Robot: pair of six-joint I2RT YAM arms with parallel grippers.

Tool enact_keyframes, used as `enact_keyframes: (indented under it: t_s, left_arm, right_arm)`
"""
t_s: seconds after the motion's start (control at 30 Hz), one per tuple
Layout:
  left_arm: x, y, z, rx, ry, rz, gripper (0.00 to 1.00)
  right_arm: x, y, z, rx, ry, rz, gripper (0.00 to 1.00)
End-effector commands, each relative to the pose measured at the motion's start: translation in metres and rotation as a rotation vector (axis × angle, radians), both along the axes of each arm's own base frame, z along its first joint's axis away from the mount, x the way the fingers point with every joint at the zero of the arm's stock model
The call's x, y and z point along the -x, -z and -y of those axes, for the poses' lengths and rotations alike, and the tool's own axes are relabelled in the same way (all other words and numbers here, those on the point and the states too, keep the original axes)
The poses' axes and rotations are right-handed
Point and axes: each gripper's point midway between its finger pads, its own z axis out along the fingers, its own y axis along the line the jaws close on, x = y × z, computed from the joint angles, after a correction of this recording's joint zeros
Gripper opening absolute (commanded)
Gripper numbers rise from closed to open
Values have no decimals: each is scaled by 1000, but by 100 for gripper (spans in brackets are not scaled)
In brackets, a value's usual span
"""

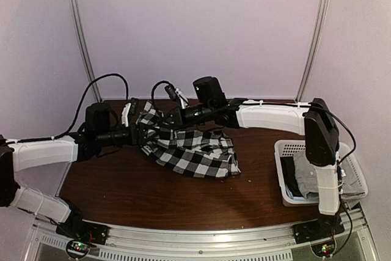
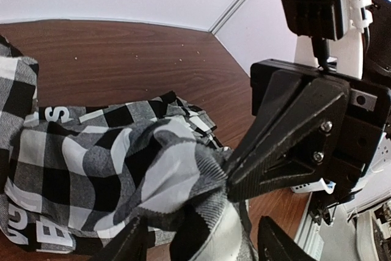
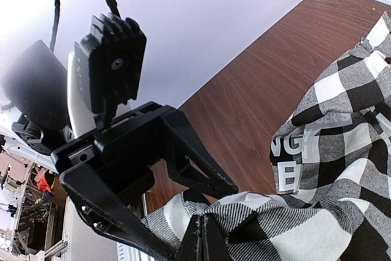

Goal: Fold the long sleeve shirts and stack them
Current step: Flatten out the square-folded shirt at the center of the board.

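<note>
checked shirt (image 1: 192,151): one fold pinched by the right gripper (image 3: 203,230), jaws pressed together. left gripper (image 2: 203,224) spread around the same fold, seemingly not clamping. rest of shirt bunched on table (image 1: 122,194) centre; white basket (image 1: 287,145) well apart at right.

The left arm (image 1: 46,151) and right arm (image 1: 272,117) are white-shelled with black joints (image 1: 321,129) trailing thin black cables (image 1: 107,79); the left hand (image 1: 139,134) is matte black beneath a finned camera block (image 3: 113,59), and the right hand (image 2: 231,181) has black wedge-shaped fingers (image 2: 287,145) fixed with silver screws (image 2: 327,126).
</note>
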Motion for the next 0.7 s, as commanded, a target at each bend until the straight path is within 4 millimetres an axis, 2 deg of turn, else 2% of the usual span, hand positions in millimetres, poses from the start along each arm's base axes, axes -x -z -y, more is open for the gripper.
enact_keyframes:
  t_s: [0.0,0.17,0.23,0.3,0.33,0.4,0.43,0.53,0.67]
  left_arm:
    - [-1,-5,10,7,34,34,53]
    - [-10,1,10,6,-14,-1,10]
    - [-19,1,3,2,-92,-17,0]
    - [-32,6,-15,-27,-235,-49,0]
    - [-40,12,-29,-59,-333,-83,0]
    - [-49,32,-63,-142,-537,-181,0]
    - [-46,49,-81,-211,-623,-245,0]
    - [-47,66,-102,-247,-716,-312,0]
    - [-46,85,-109,-266,-742,-372,0]
  right_arm:
    - [-5,-20,-6,-71,-20,13,0]
    - [-8,-20,-5,-65,-18,23,0]
    - [-15,-16,-1,-41,6,42,5]
    - [-30,-12,12,-3,60,59,20]
    - [-43,-13,23,13,101,70,31]
    - [-69,-2,48,99,204,107,46]
    - [-83,6,61,156,264,133,51]
    - [-115,33,102,331,396,196,57]
    - [-144,74,153,517,502,216,58]
